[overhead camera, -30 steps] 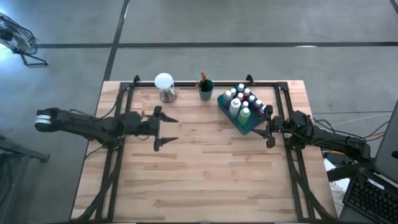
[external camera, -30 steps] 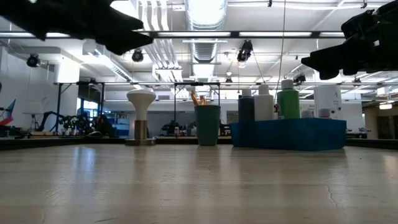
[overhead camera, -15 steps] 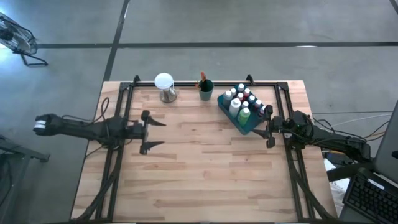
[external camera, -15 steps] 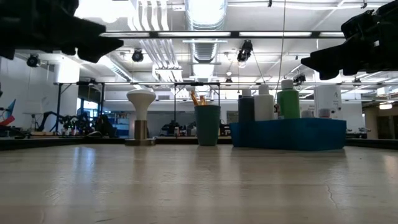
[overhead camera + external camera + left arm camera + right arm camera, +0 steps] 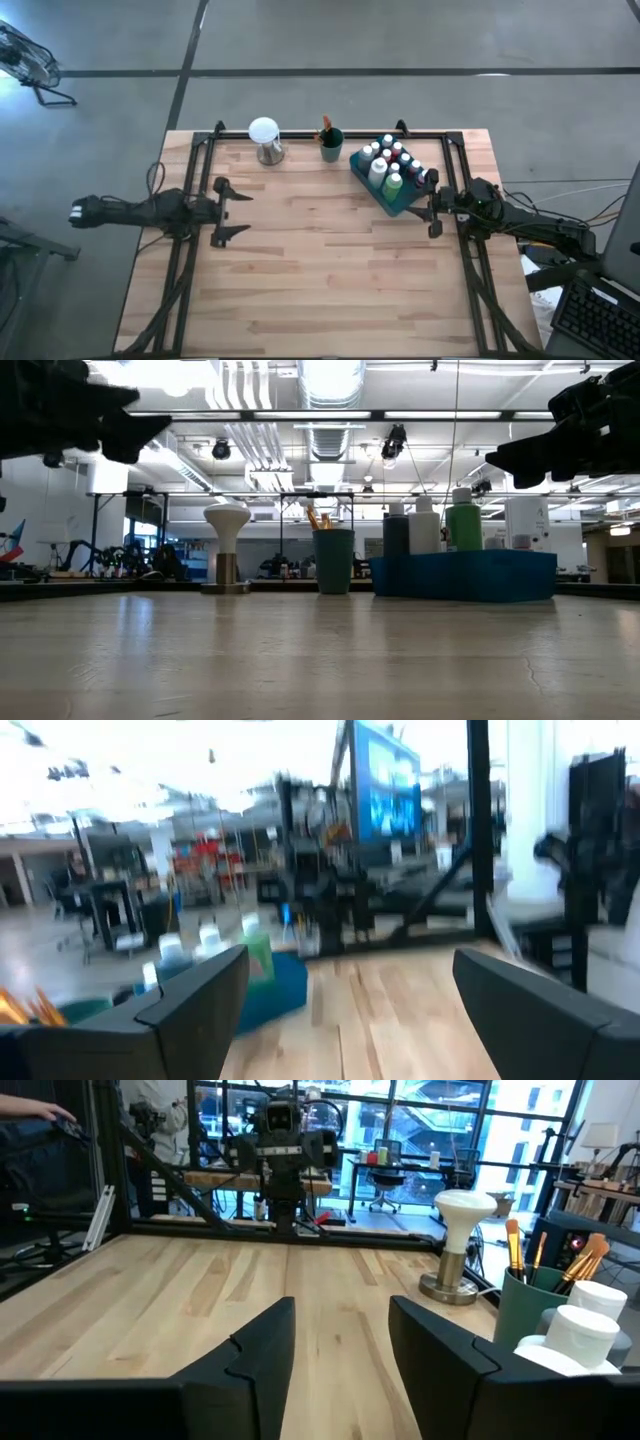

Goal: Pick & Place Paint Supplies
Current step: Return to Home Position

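Several white-capped paint bottles (image 5: 385,160) stand upright in a teal tray (image 5: 402,205) at the table's far right. Thin brushes (image 5: 326,128) stick up out of a teal cup (image 5: 331,150) at the far edge, their orange tips showing in the right wrist view (image 5: 540,1250). My left gripper (image 5: 250,213) hangs open above the table's left side, pointing right, far from the tray. My right gripper (image 5: 428,210) hovers open just beside the tray's near right corner, pointing left. Nothing is between the fingers of either one (image 5: 345,980) (image 5: 340,1330).
A round white-topped object on a metal base (image 5: 264,138) stands at the far edge, left of the cup. A black frame (image 5: 300,133) runs along the table's far, left and right sides. Bare wood spreads across the middle and near half.
My left gripper has drawn back toward the table's left edge and sunk a little, staying open. My right arm, the tray, the bottles and the cup have kept still.
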Motion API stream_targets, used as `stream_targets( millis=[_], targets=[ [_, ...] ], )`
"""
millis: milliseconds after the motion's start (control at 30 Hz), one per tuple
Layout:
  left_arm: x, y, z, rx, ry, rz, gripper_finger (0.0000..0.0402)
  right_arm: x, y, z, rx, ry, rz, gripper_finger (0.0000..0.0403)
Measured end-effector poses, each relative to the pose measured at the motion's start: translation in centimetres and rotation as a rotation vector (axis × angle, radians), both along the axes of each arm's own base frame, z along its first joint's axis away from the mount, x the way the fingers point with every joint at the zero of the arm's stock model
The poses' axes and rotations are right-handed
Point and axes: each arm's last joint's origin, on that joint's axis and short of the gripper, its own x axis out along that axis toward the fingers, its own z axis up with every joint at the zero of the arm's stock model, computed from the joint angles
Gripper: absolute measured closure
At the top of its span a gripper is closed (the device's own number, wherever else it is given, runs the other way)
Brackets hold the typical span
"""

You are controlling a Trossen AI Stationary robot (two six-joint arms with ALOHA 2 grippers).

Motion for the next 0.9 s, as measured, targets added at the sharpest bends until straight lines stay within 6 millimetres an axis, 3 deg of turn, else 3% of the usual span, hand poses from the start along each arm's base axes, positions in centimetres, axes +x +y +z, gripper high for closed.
stream_targets(
  millis=[433, 900],
  targets=[
    [-0.8, 0.0, -1.7, 0.009, 0.151, -0.005, 0.0046, 0.0, 0.0, 0.0, 0.0, 0.002, 0.0, 0.028],
    [-1.1, 0.1, -1.3, -0.046, 0.109, -0.007, 0.0046, 0.0, 0.0, 0.0, 0.001, 0.004, 0.0, 0.0316]
  ],
)
